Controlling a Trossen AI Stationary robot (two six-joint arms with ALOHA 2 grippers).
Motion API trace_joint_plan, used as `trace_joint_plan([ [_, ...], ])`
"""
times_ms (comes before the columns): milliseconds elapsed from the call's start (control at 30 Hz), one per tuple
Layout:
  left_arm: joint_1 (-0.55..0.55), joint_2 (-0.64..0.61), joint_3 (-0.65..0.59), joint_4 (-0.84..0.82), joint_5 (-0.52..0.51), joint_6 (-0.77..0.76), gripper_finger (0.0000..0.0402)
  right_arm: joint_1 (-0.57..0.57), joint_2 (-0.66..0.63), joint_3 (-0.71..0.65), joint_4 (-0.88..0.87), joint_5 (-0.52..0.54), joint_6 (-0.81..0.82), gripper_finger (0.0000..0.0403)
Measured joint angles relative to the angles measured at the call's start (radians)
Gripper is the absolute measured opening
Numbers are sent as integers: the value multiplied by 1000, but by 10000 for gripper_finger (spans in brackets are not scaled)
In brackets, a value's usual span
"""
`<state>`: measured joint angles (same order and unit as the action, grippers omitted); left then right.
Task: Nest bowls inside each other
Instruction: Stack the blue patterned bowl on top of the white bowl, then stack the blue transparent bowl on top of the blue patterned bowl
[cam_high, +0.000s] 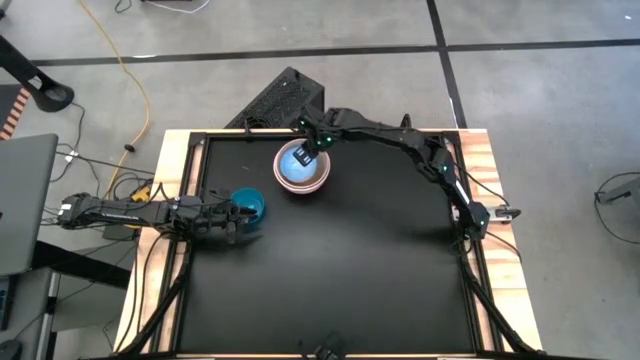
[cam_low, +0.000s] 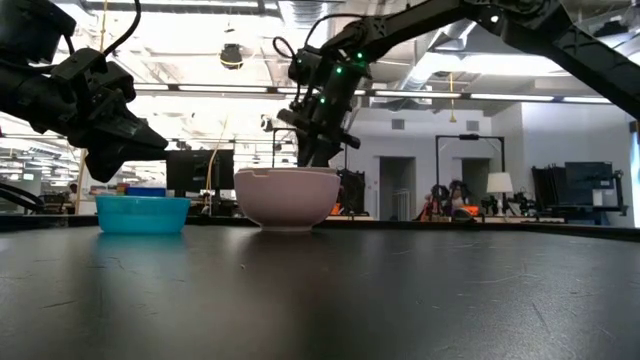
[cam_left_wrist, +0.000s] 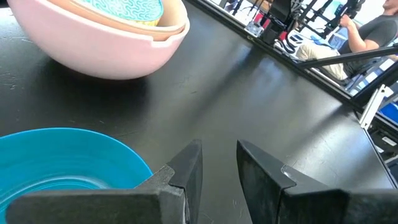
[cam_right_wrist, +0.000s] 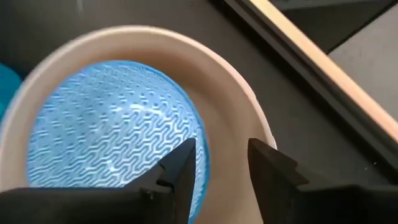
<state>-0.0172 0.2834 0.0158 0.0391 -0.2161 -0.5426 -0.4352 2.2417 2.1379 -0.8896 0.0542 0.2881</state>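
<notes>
While hovering parted over the nested pink plastic bowls (cam_high: 301, 168) near the worktop's (cam_high: 330, 270) far edge, right tool (cam_high: 315, 146), left tool (cam_high: 238, 217) gaping beside the round teal plastic bowl (cam_high: 250, 205).

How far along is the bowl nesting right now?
Done: the light blue bowl sits inside the stacked pink bowl and cream bowl. In hand: nothing; the right end effector is open over that stack's rim. Left: the teal bowl is apart on the table, with the open left end effector at its rim.

teal bowl (cam_left_wrist: 62, 165) cut off (lower edge) behind left gripper (cam_left_wrist: 217, 168).
</notes>
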Motion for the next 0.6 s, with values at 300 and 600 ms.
trace_joint_plan([
  [300,0,0,0,0,0,0,88,55,-2,132,-75,-2,-8,167],
  [600,0,0,0,0,0,-1,88,281,2,135,6,-5,-198,166],
])
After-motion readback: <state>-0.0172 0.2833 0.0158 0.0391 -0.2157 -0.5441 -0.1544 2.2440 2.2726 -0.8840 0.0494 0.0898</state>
